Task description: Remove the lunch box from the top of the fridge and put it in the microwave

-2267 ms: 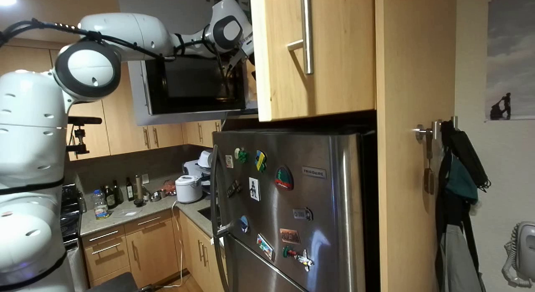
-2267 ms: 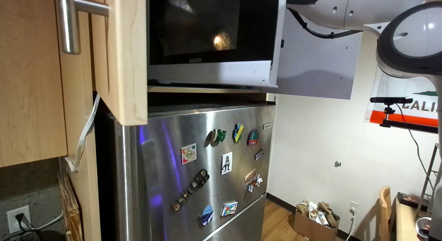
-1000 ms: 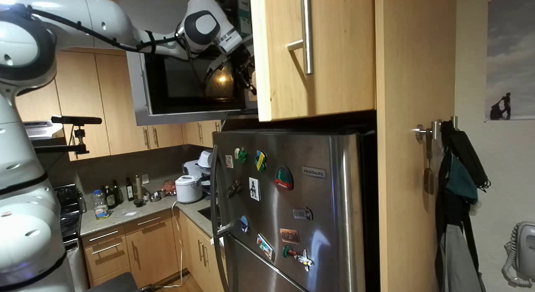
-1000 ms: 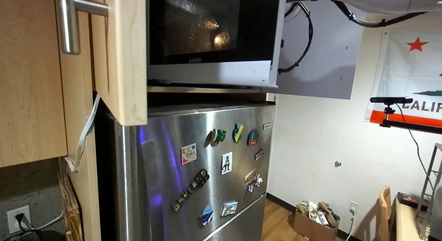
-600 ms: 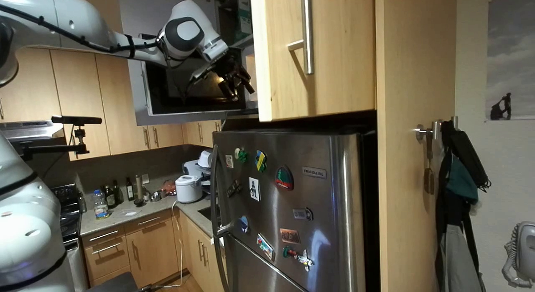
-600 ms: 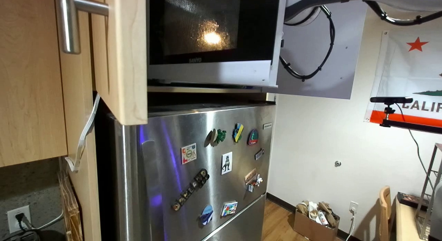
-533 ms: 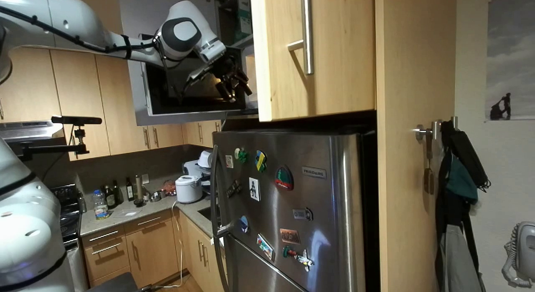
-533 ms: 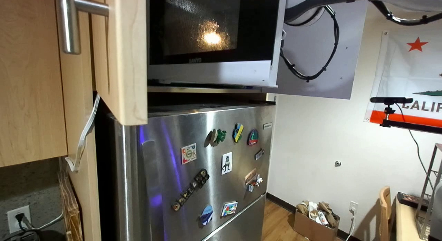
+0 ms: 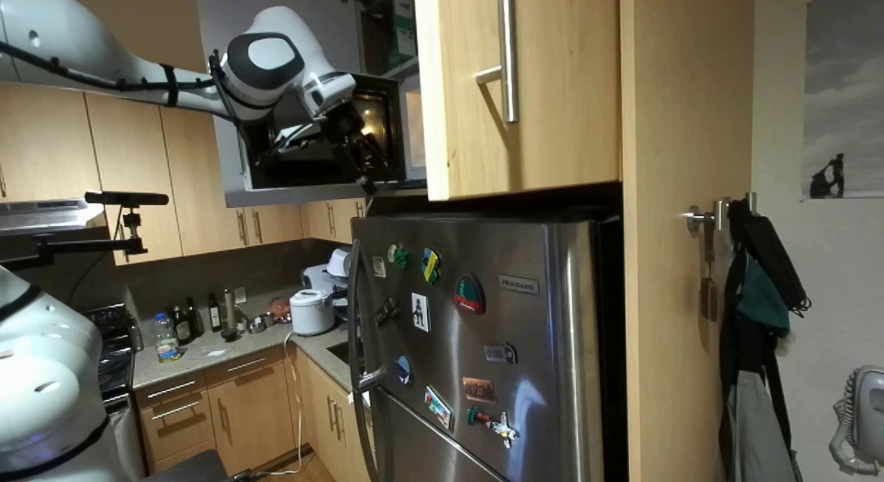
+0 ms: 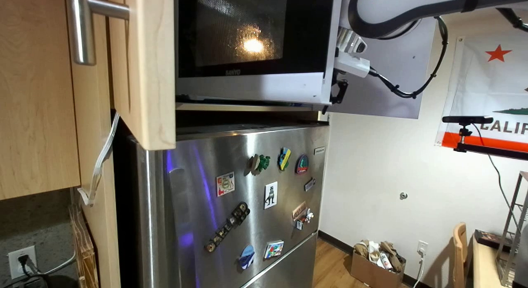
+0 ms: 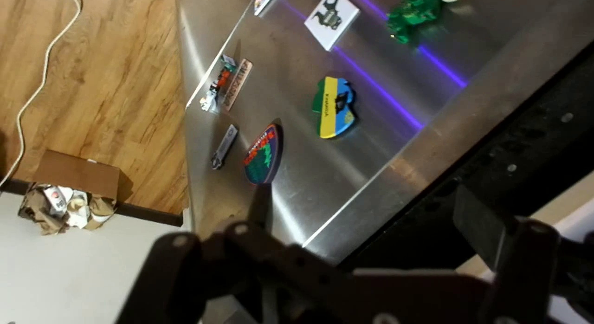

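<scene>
Microwave (image 10: 247, 36): above the fridge (image 9: 452, 358), glass front swung out, between 2 opened cabinet doors (image 9: 552, 137).
Fridge: face dotted with magnets (image 9: 469, 293).
Gripper (image 11: 364, 198): fingers (image 11: 261, 208) spread apart, near that glass front.
Worktop (image 9: 259, 340): white cooker (image 9: 312, 313), bottles (image 9: 181, 326) standing on it.
Floor (image 11: 134, 82): cardboard box (image 11: 76, 168).

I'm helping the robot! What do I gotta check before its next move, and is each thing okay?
1. Gripper empty: ok. It's open, with nothing in it.
2. Microwave door open: ok. It's swung out.
3. Cabinet doors open: ok. They're swung out too.
4. Lunch box in sight: not ok. I can't pick it out in any view, and I can't tell if it's already in the microwave.
5. Gripper clear of the fridge: cannot tell. The wrist view shows them overlapping, so the gap is unclear.
</scene>
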Available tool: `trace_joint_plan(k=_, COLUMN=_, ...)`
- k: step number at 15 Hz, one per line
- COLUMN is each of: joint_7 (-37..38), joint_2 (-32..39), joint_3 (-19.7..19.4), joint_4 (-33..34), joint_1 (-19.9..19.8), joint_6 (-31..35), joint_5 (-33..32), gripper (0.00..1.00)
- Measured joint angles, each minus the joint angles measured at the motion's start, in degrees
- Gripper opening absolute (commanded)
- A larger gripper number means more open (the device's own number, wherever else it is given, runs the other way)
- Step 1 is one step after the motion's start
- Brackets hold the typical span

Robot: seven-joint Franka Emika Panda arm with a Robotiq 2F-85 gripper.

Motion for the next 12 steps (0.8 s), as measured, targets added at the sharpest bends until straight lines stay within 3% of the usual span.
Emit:
trace_joint_plan(k=6, joint_7=-14.85, joint_2=-2.72, joint_3=-0.53, joint_4=-2.63, joint_1=-2.02, joint_6=-5.18, joint_5=-0.25, gripper=1.00)
trace_joint_plan(k=12, joint_7=-34.72, joint_2=-2.72, joint_3=-2.01, joint_4=-2.67, joint_1=-2.02, joint_6=-14.10, joint_5=0.99, gripper=1.00)
